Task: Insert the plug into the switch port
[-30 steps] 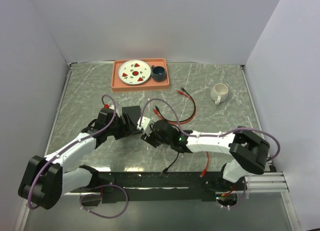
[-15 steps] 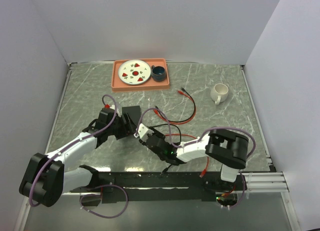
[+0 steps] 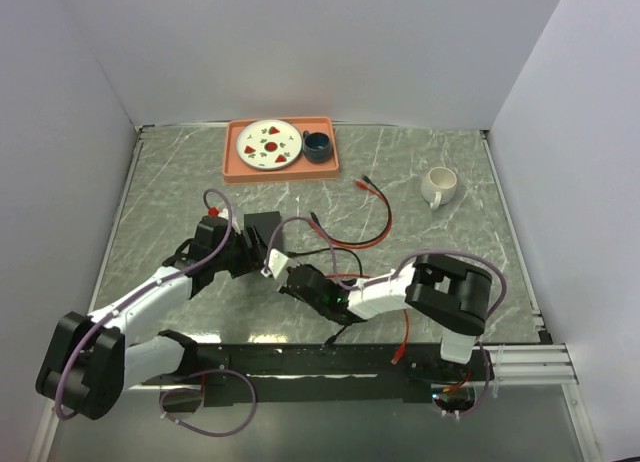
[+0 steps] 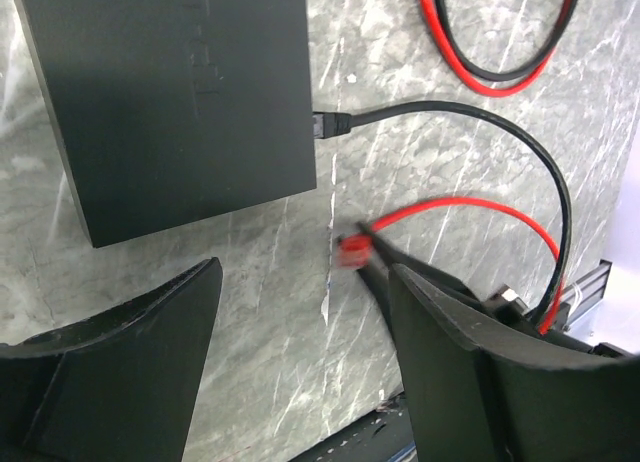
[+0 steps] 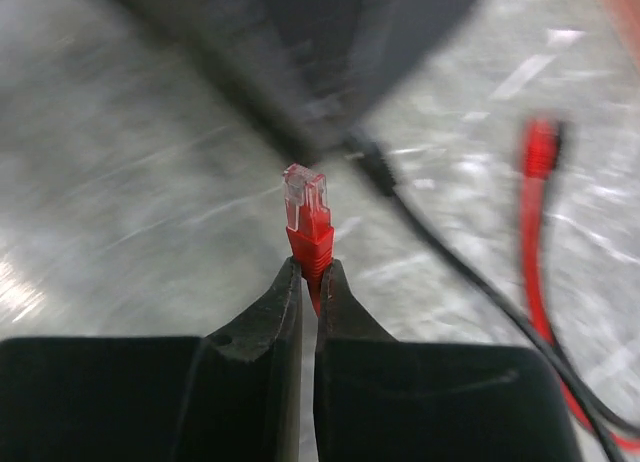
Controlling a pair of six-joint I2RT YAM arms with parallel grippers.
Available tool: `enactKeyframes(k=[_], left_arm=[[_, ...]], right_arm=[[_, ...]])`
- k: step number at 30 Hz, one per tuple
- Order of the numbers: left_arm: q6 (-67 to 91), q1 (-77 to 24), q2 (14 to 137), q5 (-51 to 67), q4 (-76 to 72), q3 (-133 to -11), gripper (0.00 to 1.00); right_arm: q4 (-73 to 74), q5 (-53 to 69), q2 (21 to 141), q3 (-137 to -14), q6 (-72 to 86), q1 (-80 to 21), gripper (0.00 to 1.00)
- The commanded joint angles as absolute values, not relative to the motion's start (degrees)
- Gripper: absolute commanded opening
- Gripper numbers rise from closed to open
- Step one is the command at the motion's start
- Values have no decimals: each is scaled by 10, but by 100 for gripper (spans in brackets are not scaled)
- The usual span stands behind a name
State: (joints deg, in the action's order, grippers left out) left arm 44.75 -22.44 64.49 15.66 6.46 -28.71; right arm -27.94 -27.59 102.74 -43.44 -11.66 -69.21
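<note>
The switch (image 3: 262, 225) is a flat black box left of the table's middle; in the left wrist view the switch (image 4: 170, 92) has a black cable's plug (image 4: 330, 125) seated in its side. My right gripper (image 5: 315, 272) is shut on the red boot of the plug (image 5: 307, 217), whose clear tip points up toward the blurred dark switch (image 5: 330, 42). The same red plug (image 4: 352, 250) hovers just off the switch's near corner. My left gripper (image 4: 303, 272) stands open over bare table beside the switch, holding nothing.
An orange tray (image 3: 232, 162) with a plate and a dark cup sits at the back. A white mug (image 3: 438, 186) stands at the right. Red and black cables (image 3: 378, 222) loop across the middle. A second red plug (image 5: 540, 147) lies at the right.
My right arm has swung left and nearer to the switch's front corner, and its jaws have closed on the red plug. The left arm has stayed put.
</note>
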Motion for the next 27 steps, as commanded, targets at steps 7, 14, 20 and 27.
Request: enactKeyframes(k=[7,14,20,27], left_arm=[[381,-225,571,170,60,-289,72],[370,-225,458,234,4,-245,67],[374,-229,449,275,-37,-230,56],[354,-259,513,276,-52,-244,53]], right_arm=[[-59,116,906,-499,-129,-595,0],[54,327,904,-554,-136,-506,0],[70,355,902,-563,-141,-500,0],[85,388,891,-572,-146,-499,0]])
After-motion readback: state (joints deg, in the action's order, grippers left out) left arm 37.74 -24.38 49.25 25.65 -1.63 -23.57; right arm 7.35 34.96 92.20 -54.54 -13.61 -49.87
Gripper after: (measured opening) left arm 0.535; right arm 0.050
